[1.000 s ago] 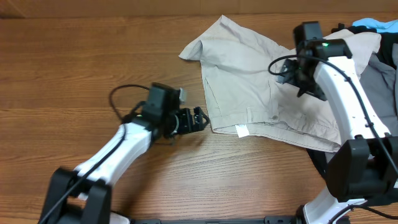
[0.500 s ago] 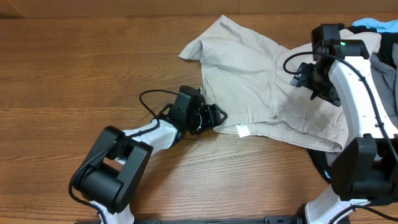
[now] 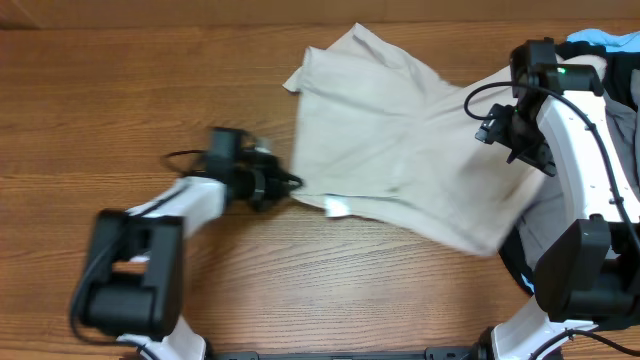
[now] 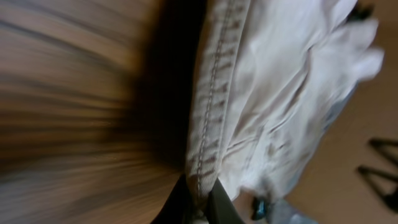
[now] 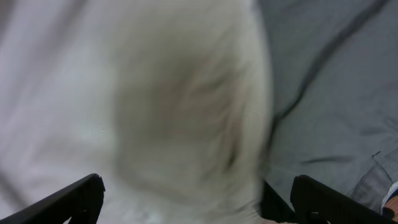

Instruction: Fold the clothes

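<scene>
Wooden worktop [image 3: 120, 90] before us: our left fingers [image 4: 179, 208] pinch the waistband corner of the beige shorts [image 3: 400, 140], which spread rightward towards our right fingers [image 5: 74, 196], held wide apart over the far side.

Khaki shorts [image 3: 390, 150] lie spread on a wood-grain table [image 3: 120, 110], reaching from the tips of the left gripper [image 3: 285, 184], which pinches their waistband, across to beneath the right gripper [image 5: 199, 202]. A white tag [image 3: 337, 208] shows just beside the left gripper. Beyond the right gripper, a grey garment [image 3: 622, 110] lies partly under the shorts, with something blue [image 3: 600, 40] past it.
</scene>
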{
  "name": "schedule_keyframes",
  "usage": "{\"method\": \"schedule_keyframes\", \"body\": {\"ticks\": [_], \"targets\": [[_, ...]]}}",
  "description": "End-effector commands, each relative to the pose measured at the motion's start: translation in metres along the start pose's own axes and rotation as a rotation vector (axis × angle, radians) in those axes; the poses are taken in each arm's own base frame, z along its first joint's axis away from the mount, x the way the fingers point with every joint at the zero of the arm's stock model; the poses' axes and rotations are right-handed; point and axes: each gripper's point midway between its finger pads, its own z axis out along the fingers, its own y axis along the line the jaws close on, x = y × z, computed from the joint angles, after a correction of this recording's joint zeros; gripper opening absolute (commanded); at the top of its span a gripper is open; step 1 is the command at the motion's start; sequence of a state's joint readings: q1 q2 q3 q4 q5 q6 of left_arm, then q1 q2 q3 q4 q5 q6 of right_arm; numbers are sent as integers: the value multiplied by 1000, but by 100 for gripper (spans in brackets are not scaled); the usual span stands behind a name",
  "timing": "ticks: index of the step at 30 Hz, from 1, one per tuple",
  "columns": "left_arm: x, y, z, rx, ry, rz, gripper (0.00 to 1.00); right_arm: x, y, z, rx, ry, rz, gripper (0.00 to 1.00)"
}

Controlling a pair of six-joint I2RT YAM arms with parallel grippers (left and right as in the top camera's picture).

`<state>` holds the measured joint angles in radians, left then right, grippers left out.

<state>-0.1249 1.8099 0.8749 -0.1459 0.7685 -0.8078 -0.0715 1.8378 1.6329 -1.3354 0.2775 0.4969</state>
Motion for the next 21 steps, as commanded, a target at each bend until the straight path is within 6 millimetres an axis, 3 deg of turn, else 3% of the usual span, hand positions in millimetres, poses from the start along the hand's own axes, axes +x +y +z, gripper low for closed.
{"method": "schedule_keyframes", "body": {"ticks": [1, 6, 7, 10, 12, 15, 18, 21], "targets": [[-51, 12, -84, 33, -200, 103, 4, -9, -7, -1, 8, -17, 26, 100], [-112, 74, -188, -81, -527, -11, 4, -8, -6, -1, -2, -11, 4, 100], [-126, 87, -221, -76, -606, -55, 4, -6, -1, -1, -27, 3, -16, 100], [-132, 94, -253, -54, -656, -105, 4, 3, 22, -4, -163, 52, -112, 100], [-127, 94, -257, -36, -631, -136, 4, 14, 55, -14, -369, 91, -272, 100], [-114, 91, -244, -44, -559, -128, 4, 22, 90, -32, -598, 91, -400, 91], [-101, 95, -229, -101, -497, -107, 4, 17, 109, -40, -652, 36, -429, 88], [-92, 110, -221, -221, -465, -134, 4, 19, 137, -49, -659, -52, -528, 92]]}}
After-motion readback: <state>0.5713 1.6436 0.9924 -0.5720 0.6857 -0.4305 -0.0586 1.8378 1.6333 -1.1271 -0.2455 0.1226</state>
